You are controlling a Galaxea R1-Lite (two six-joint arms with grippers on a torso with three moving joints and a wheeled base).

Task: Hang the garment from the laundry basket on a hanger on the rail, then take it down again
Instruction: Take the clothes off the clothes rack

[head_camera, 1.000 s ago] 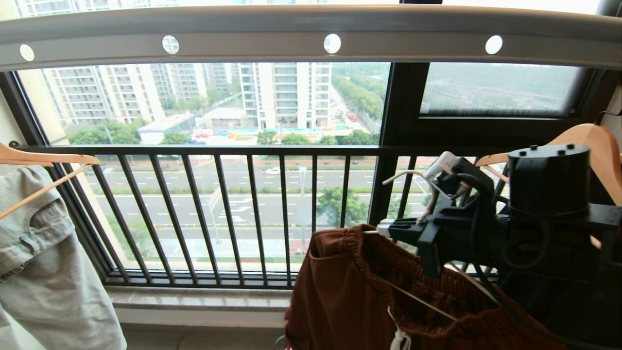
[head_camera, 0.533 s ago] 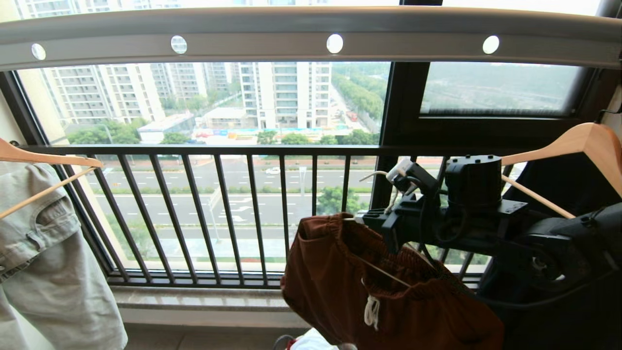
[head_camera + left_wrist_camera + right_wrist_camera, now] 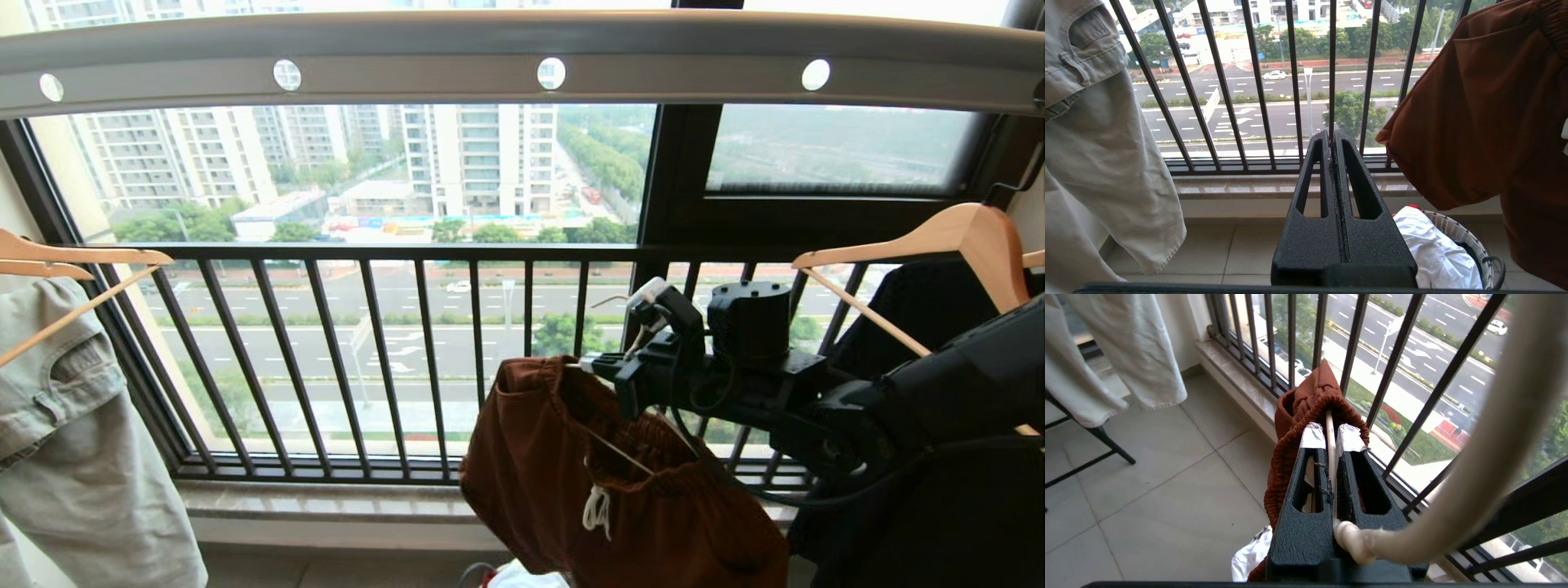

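While the right gripper [image 3: 1330, 435] is squeezing the thin white hanger [image 3: 1330, 428], the brown shorts [image 3: 563, 482] are hanging on it at the bottom middle of the frame, well below the silver rail [image 3: 522, 61] running along the top. Low down, the laundry basket [image 3: 1470, 241] is sitting on the floor. The left gripper [image 3: 1334, 136] is pressing its fingers together, holding nothing.

**My right fingers hold the hanger wire**

My right gripper [image 3: 1330, 437] is closed on the thin cream hanger [image 3: 1329, 428]. The rust-brown shorts [image 3: 1306, 412] hang on this wire, with the gathered waistband just beyond my taped fingertips [image 3: 1312, 436]. The hook curves close to the camera. Behind are black railing bars [image 3: 1355, 330] and grey floor tiles [image 3: 1147, 490].
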